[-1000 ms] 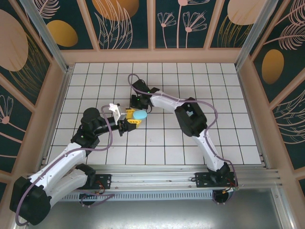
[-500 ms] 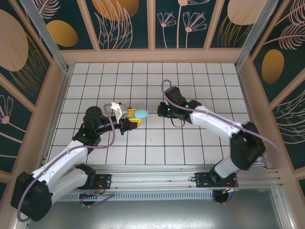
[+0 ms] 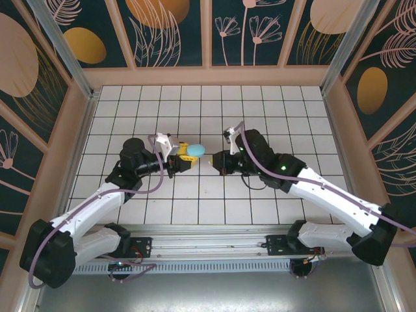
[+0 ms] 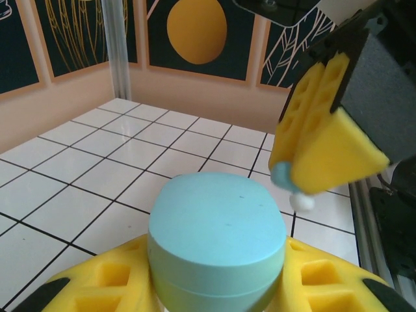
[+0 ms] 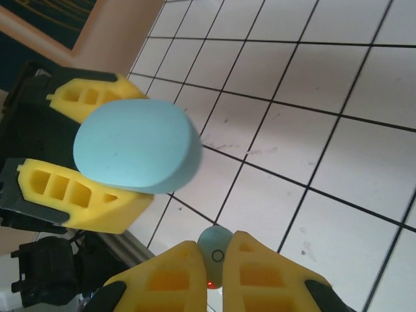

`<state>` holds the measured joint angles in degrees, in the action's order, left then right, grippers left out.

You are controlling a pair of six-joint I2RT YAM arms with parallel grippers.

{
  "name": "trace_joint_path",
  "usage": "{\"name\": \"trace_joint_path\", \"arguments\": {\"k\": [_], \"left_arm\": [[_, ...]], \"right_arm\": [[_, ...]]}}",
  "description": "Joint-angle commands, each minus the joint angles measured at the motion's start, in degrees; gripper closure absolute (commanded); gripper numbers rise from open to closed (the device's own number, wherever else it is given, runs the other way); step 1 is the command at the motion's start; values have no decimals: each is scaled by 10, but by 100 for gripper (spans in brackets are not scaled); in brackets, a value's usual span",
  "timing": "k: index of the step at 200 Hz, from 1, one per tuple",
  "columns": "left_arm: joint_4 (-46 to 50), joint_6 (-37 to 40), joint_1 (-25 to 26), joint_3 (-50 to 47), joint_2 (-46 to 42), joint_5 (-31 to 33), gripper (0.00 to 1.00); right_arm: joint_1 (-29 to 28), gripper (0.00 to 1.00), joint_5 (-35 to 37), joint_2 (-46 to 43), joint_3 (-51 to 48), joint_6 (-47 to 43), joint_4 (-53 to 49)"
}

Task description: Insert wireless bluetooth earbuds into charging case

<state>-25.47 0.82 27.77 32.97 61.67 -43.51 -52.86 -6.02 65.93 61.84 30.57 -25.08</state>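
Note:
My left gripper [image 3: 186,156] is shut on a light-blue pebble-shaped charging case [image 3: 195,150], held above the tiles with its lid closed. In the left wrist view the case [image 4: 218,237] sits between the yellow fingers [image 4: 97,289]. My right gripper [image 3: 218,162] is shut on one tiny light-blue earbud [image 5: 216,249]. It hovers just right of the case, a small gap apart. From the left wrist, the earbud [image 4: 283,177] with its white tip pokes out under the right gripper's fingers [image 4: 325,140]. The right wrist view shows the case [image 5: 136,146] up and to the left of the earbud.
The white tiled floor [image 3: 260,104] spreads around both arms inside wooden walls [image 3: 208,76]. A metal rail [image 3: 214,237] runs along the near edge by the arm bases.
The right arm swung away from the far side of the case to the right, then came back up toward it with the earbud. The left gripper moved the case slightly right and farther.

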Motion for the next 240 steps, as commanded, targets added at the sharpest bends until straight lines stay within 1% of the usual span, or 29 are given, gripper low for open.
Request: {"name": "trace_joint_path", "arguments": {"k": [1, 35, 81, 115, 162, 184, 240], "left_arm": [[-21, 7, 4, 18, -1, -15, 100], [-22, 4, 4, 12, -3, -19, 100], [-18, 8, 5, 13, 1, -24, 100], [-3, 20, 4, 16, 1, -24, 100], [47, 54, 4, 18, -8, -10, 100], [75, 68, 4, 24, -6, -7, 100], [95, 81, 4, 25, -10, 2, 100]], "right_arm": [[-8, 93, -27, 39, 33, -40, -25], [-9, 92, -34, 72, 62, -56, -7], [-9, 92, -46, 112, 117, -72, -8], [-8, 92, -29, 124, 145, -71, -23], [6, 92, -10, 124, 174, -75, -56], [15, 92, -9, 134, 197, -81, -71], [17, 93, -13, 160, 239, -91, -95]]}}
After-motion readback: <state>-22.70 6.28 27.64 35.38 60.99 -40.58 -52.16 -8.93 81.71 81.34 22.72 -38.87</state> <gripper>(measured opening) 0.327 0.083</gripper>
